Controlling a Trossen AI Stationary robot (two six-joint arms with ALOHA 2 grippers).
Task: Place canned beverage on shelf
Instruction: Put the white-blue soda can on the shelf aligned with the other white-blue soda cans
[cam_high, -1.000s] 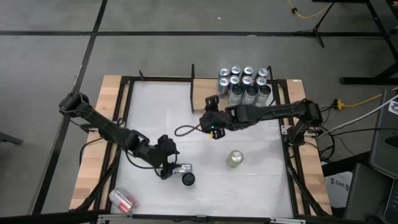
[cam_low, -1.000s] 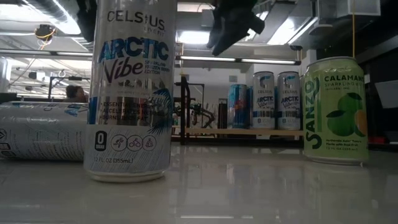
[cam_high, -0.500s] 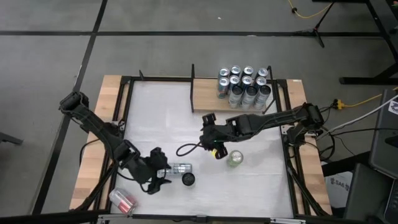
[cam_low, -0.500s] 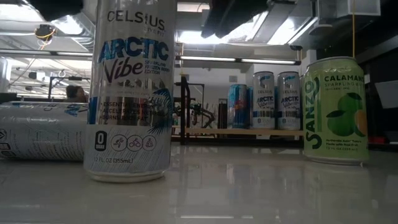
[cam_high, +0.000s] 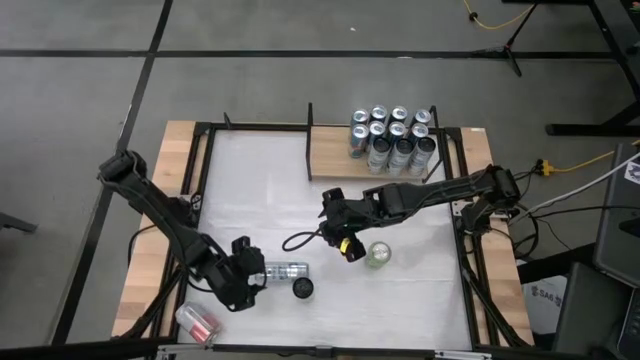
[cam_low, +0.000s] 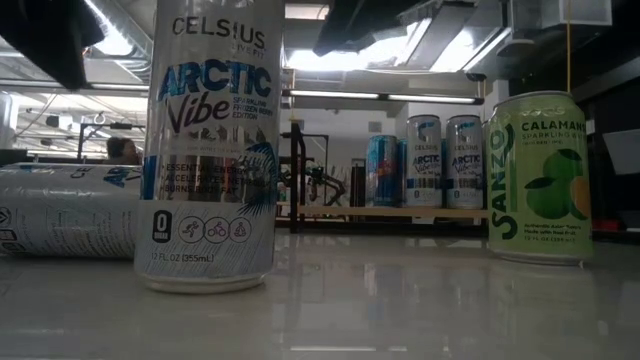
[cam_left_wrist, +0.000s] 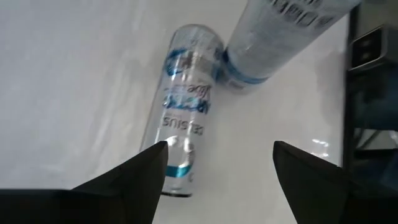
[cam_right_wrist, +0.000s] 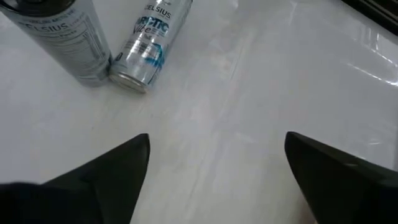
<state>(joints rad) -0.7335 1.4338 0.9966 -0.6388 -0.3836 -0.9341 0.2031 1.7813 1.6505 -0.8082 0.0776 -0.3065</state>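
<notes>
A silver-blue can (cam_high: 285, 271) lies on its side on the white table, with a second silver-blue can (cam_high: 302, 288) upright beside it. A green can (cam_high: 378, 255) stands on its base farther right. The wooden shelf (cam_high: 330, 155) at the far edge carries several upright cans (cam_high: 393, 135) on its right half. My left gripper (cam_high: 248, 283) hovers open just left of the lying can (cam_left_wrist: 183, 106), which shows ahead of its fingers. My right gripper (cam_high: 347, 247) hovers open just left of the green can (cam_low: 540, 180), with only bare table between its fingers (cam_right_wrist: 217, 149).
A red can (cam_high: 195, 322) lies on its side at the table's near-left corner, by the black frame. A black cable loop (cam_high: 298, 240) hangs from the right arm over the table's middle. The shelf's left half is bare board.
My left gripper has swung from above the lying can toward the table's near-left corner and dropped a little. My right gripper has moved from mid-table toward the near edge and turned, ending beside the green can. The cans have stayed where they were.
</notes>
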